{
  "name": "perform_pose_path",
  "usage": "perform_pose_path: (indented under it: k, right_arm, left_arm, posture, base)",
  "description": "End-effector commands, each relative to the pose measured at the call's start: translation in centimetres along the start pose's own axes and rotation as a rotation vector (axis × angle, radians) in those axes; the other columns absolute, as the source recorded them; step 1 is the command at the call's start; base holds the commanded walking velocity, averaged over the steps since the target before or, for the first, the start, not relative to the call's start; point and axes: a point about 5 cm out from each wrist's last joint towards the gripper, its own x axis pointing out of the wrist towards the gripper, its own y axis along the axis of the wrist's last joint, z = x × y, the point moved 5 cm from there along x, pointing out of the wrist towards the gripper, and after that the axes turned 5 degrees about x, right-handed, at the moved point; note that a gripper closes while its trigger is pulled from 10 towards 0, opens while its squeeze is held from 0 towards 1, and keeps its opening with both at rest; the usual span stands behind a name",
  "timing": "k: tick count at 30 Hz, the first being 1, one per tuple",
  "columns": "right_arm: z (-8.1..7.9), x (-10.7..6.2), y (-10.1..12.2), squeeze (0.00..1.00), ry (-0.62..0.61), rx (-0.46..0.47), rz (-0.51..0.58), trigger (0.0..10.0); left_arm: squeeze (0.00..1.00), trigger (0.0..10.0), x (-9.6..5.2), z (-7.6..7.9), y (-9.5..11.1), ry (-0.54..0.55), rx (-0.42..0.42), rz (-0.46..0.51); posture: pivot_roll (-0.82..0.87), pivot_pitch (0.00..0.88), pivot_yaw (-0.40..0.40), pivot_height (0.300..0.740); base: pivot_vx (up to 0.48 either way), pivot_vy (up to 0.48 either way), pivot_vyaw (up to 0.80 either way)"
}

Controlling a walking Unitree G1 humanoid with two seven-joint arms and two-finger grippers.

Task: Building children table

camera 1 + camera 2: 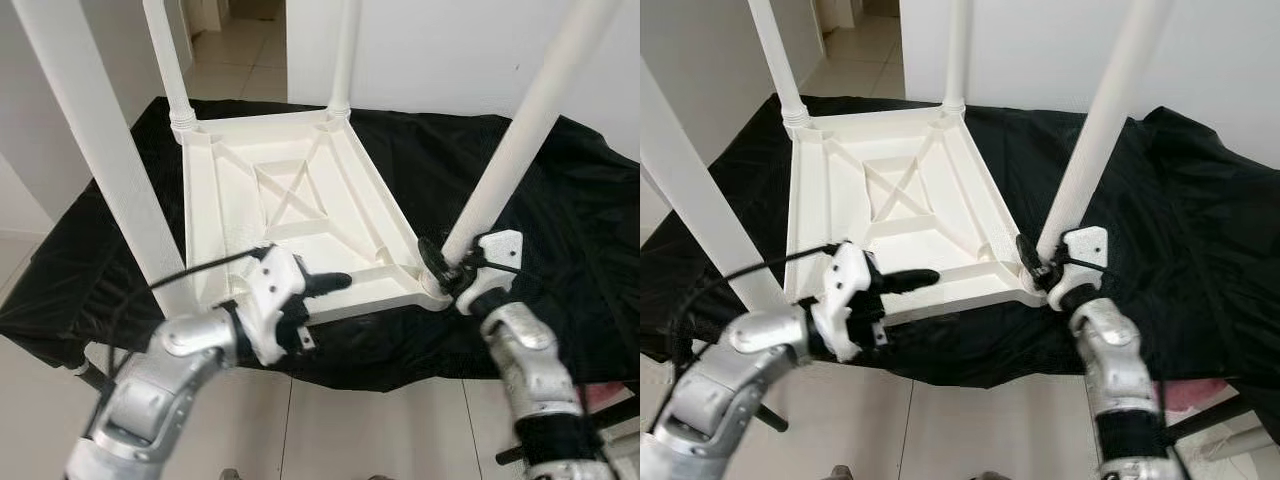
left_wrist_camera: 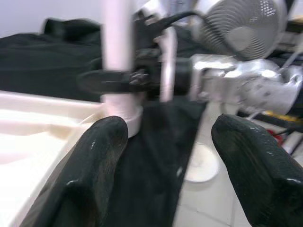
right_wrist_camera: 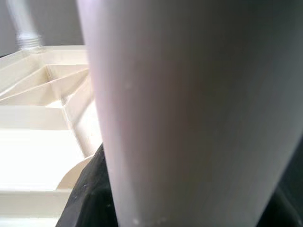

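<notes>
A white plastic children's table [image 1: 300,215] lies upside down on a black cloth, its underside ribs facing up. Legs stand at all corners: two far ones [image 1: 170,70], a near-left one [image 1: 105,150] and a near-right one [image 1: 520,140]. My right gripper [image 1: 445,268] is shut on the base of the near-right leg, which looms close in the right wrist view [image 3: 189,109]. My left gripper [image 1: 325,285] hovers open over the table's near edge, its fingers [image 2: 94,165] spread with nothing between them, pointing toward the right gripper.
The black cloth [image 1: 560,200] covers a low surface and hangs over its near edge. White tiled floor [image 1: 330,430] lies below. A white wall [image 1: 450,50] stands behind, with a doorway at the back left. A fan [image 2: 241,23] appears in the left wrist view.
</notes>
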Motion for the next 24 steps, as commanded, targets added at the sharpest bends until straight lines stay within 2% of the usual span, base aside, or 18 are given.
perform_pose_path:
  k: [1, 2, 3, 6, 7, 9, 10, 11, 13, 16, 17, 20, 21, 24]
  right_arm:
    - [0.3, -0.6, -0.7, 0.0, -0.092, -0.005, -0.028, 0.0]
    - [0.3, -0.6, -0.7, 0.0, -0.092, -0.005, -0.028, 0.0]
    - [-0.1, -0.8, -0.8, 0.0, -0.181, 0.015, -0.027, 0.0]
    - [-0.5, -1.0, -1.1, 0.0, -0.253, 0.046, -0.037, 0.0]
    - [-1.7, -0.9, -1.3, 0.0, -0.314, 0.079, -0.042, 0.0]
    - [-1.7, -0.9, -1.3, 0.0, -0.314, 0.079, -0.042, 0.0]
    - [-2.7, -0.6, -1.5, 0.0, -0.37, 0.113, -0.044, 0.0]
    - [-2.7, -0.6, -1.5, 0.0, -0.37, 0.113, -0.044, 0.0]
    - [-3.7, 0.0, -1.6, 0.0, -0.433, 0.149, -0.038, 0.0]
    - [-3.6, 0.2, -1.5, 0.0, -0.445, 0.147, -0.031, 0.0]
    - [-3.3, 0.2, -1.4, 0.0, -0.444, 0.116, -0.032, 3.4]
    - [-3.1, 0.0, -1.3, 0.0, -0.444, 0.077, -0.034, 3.4]
    - [-3.1, 0.0, -1.3, 0.0, -0.432, 0.087, -0.039, 10.0]
    - [-3.0, 0.0, -1.2, 0.0, -0.395, 0.131, -0.034, 10.0]
  left_arm:
    - [0.0, 10.0, 0.0, -1.1, -0.4, 0.132, -0.005, -0.029]
    - [0.0, 10.0, 0.0, -1.1, -0.4, 0.132, -0.005, -0.029]
    - [0.0, 10.0, 0.4, -1.3, -0.6, 0.156, -0.03, -0.029]
    - [0.0, 10.0, 0.7, -1.5, -0.8, 0.179, -0.036, -0.029]
    - [0.0, 10.0, 0.9, -1.8, -0.9, 0.212, -0.046, -0.021]
    - [0.0, 10.0, 0.9, -1.8, -0.9, 0.212, -0.046, -0.021]
    - [0.0, 10.0, 1.2, -2.0, -1.1, 0.241, -0.062, -0.013]
    - [0.0, 10.0, 1.2, -2.0, -1.1, 0.241, -0.062, -0.013]
    - [0.0, 10.0, 1.6, -2.4, -1.3, 0.281, -0.052, -0.016]
    - [0.0, 10.0, 1.9, -2.8, -1.5, 0.297, -0.033, -0.025]
    - [0.0, 10.0, 2.0, -3.0, -1.6, 0.303, -0.03, -0.027]
    - [0.0, 10.0, 2.1, -3.1, -1.7, 0.307, -0.031, -0.028]
    - [0.0, 10.0, 2.2, -3.0, -1.8, 0.294, -0.027, -0.037]
    - [0.0, 10.0, 2.2, -2.8, -2.1, 0.275, -0.017, -0.065]
  posture:
    - [-0.02, 0.0, -0.008, 0.74]
    - [-0.02, 0.0, -0.008, 0.74]
    - [-0.02, 0.0, -0.004, 0.74]
    - [-0.03, 0.0, -0.002, 0.74]
    - [-0.05, 0.0, 0.008, 0.74]
    - [-0.05, 0.0, 0.008, 0.74]
    - [-0.05, 0.0, 0.007, 0.74]
    - [-0.05, 0.0, 0.007, 0.74]
    - [-0.05, 0.0, 0.008, 0.74]
    - [-0.06, 0.0, 0.008, 0.74]
    - [-0.06, 0.0, 0.007, 0.74]
    - [-0.06, 0.0, 0.007, 0.74]
    - [-0.05, 0.0, 0.004, 0.74]
    - [-0.05, 0.0, 0.001, 0.74]
  base:
    - [0.0, 0.0, 0.0]
    - [0.0, 0.0, 0.0]
    - [0.0, 0.0, 0.0]
    - [0.0, 0.0, 0.0]
    - [0.0, 0.0, 0.0]
    - [0.0, 0.0, 0.0]
    - [0.0, 0.0, 0.0]
    - [0.0, 0.0, 0.0]
    - [0.0, 0.0, 0.0]
    - [0.0, 0.0, 0.0]
    - [0.0, 0.0, 0.0]
    - [0.0, 0.0, 0.0]
    - [0.0, 0.0, 0.0]
    - [0.0, 0.0, 0.0]
